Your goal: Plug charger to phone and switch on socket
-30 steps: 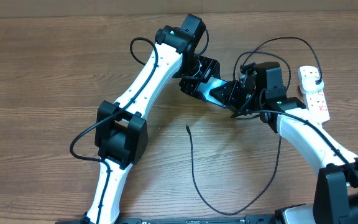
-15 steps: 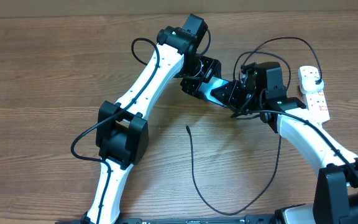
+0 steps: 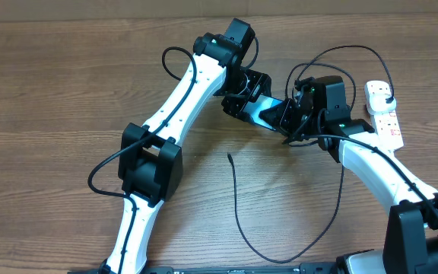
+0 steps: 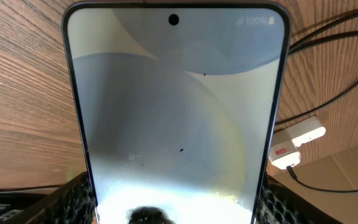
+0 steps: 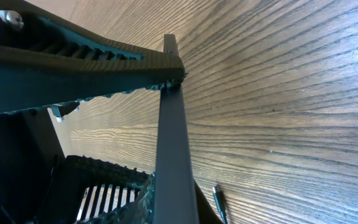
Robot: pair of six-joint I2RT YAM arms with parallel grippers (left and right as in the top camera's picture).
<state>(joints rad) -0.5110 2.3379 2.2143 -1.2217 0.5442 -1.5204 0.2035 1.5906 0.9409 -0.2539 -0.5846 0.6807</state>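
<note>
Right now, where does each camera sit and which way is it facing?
Overhead: above the table, looking straight down; both arms, phone, charger, socket.
Left wrist: facing the phone's screen, socket at lower right; own fingers at bottom corners.
Right wrist: phone edge-on; own finger across top, charger tip below.
Shared: the phone, in all three.

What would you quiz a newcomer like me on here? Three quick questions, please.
1. True or false: the charger tip is already plugged into the phone.
2. Which wrist camera shows the phone's screen face-on? A) left B) right C) neither
3. Fill in: the socket lies on the robot's ____ side of the table.

Key:
1. False. The tip lies loose on the table, apart from the phone.
2. A.
3. Right.
</note>
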